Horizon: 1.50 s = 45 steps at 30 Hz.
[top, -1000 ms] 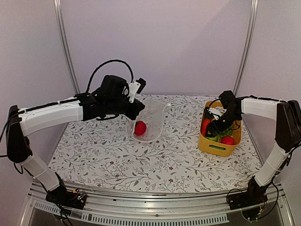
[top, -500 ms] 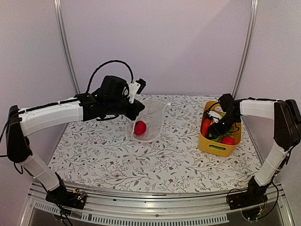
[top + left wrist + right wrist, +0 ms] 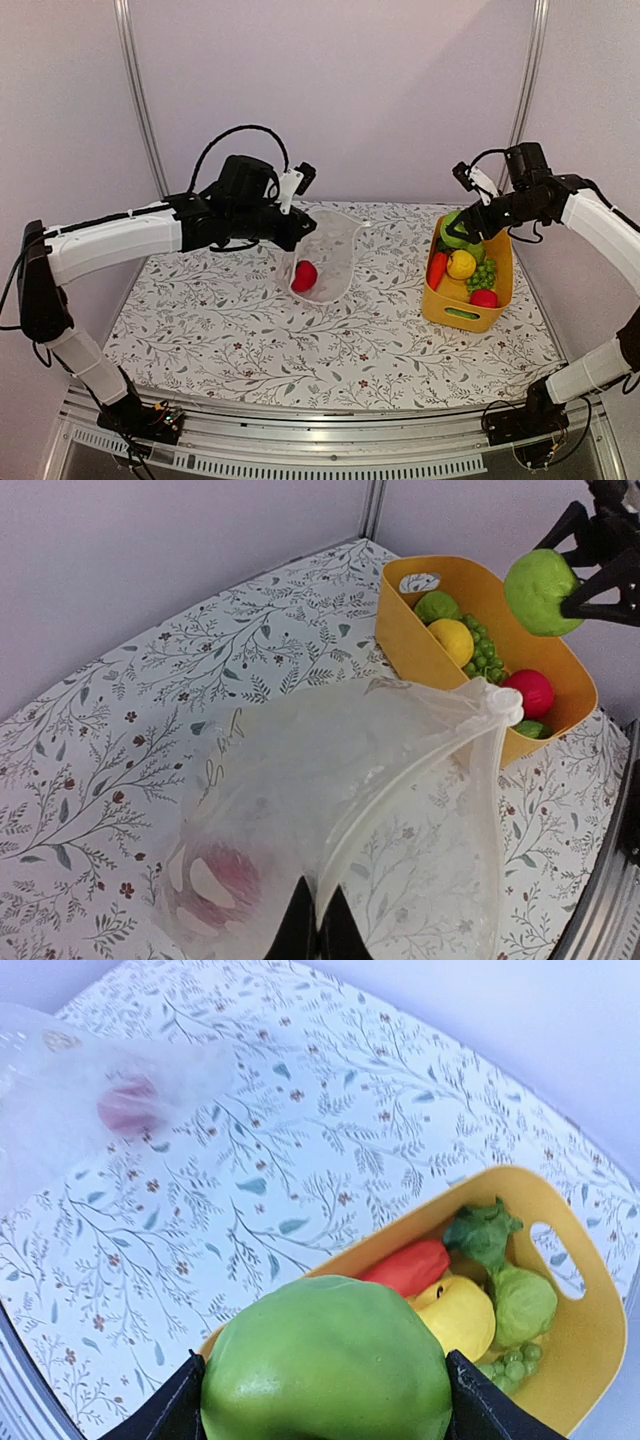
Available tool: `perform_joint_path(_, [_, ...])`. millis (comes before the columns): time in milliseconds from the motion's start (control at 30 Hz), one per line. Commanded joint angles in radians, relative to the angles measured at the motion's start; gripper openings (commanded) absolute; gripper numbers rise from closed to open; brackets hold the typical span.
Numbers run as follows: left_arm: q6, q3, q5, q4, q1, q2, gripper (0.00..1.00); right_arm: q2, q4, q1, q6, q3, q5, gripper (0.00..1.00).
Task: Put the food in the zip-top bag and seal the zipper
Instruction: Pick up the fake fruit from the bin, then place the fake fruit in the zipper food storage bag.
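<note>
Apple (image 3: 326, 1370) (right hand (image 3: 464, 226)) above bin (image 3: 462, 315)

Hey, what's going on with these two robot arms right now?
The left gripper pinches the zip-top bag by its rim, holding the mouth open; one red fruit lies inside. The right gripper holds a green apple above the yellow bin, not yet at the bag. A carrot, lemon, grapes and a second red fruit lie in the bin.
</note>
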Motion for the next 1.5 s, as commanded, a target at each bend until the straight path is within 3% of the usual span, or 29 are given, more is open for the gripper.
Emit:
perform_joint_path(0, [-0.056,0.081,0.072,-0.004,0.002,0.043,0.00,-0.046,-0.001,0.030,-0.006,0.103,-0.186,0.55])
perform_joint_path(467, [-0.247,0.272,0.094,0.009,-0.062,0.179,0.00,0.022,0.000,0.349,-0.007,0.351,-0.363,0.56])
perform_joint_path(800, [-0.368,0.281,0.164,0.059,-0.078,0.173,0.00,0.078,0.104,0.383,0.022,0.267,-0.211,0.58])
perform_joint_path(1000, [-0.423,0.250,0.217,0.093,-0.081,0.158,0.00,0.092,0.167,0.392,0.010,0.231,-0.020,0.66])
perform_joint_path(1167, [-0.435,0.206,0.219,0.134,-0.078,0.142,0.00,0.125,0.163,0.414,0.003,0.229,0.066,0.97])
perform_joint_path(1333, [-0.435,0.166,0.205,0.145,-0.052,0.135,0.00,0.103,0.133,0.414,0.019,0.259,0.072,0.99])
perform_joint_path(1467, [-0.436,0.148,0.202,0.151,-0.037,0.127,0.00,0.063,0.165,0.413,0.031,0.184,0.147,0.95])
